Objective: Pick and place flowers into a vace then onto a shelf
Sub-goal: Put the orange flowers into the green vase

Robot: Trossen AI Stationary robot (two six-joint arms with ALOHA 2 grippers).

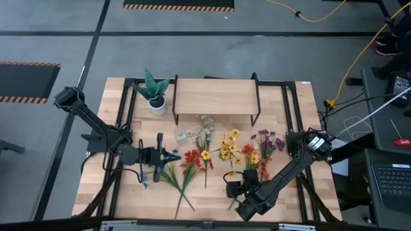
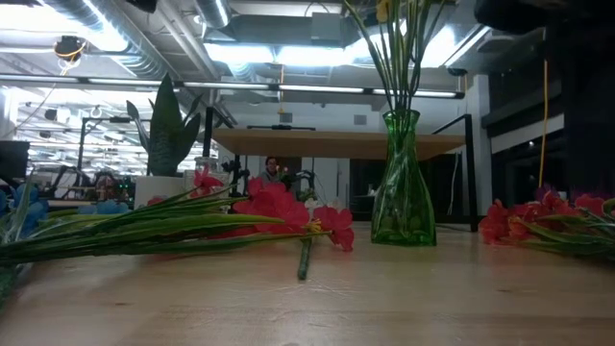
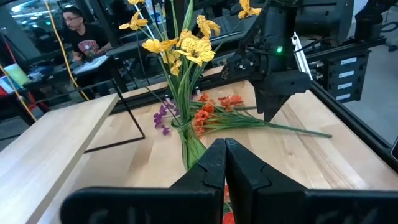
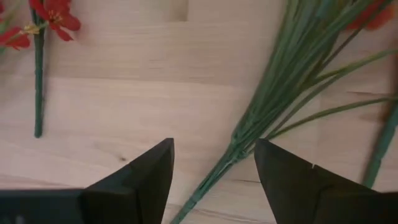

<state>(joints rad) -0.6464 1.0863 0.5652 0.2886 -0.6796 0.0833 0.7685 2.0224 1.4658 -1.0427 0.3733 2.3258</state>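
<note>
The right gripper [image 4: 213, 167] hangs partly open over a green stem [image 4: 249, 134] near the table's [image 1: 212, 196] front edge. The left gripper [image 3: 225, 163] is pressed together, holding nothing.

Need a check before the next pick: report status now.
Left gripper shut, holding nothing. Right gripper open over a green stem on the table. Green vase already holds stems. Nothing blocking.

No legible text, labels or numbers anywhere.
</note>
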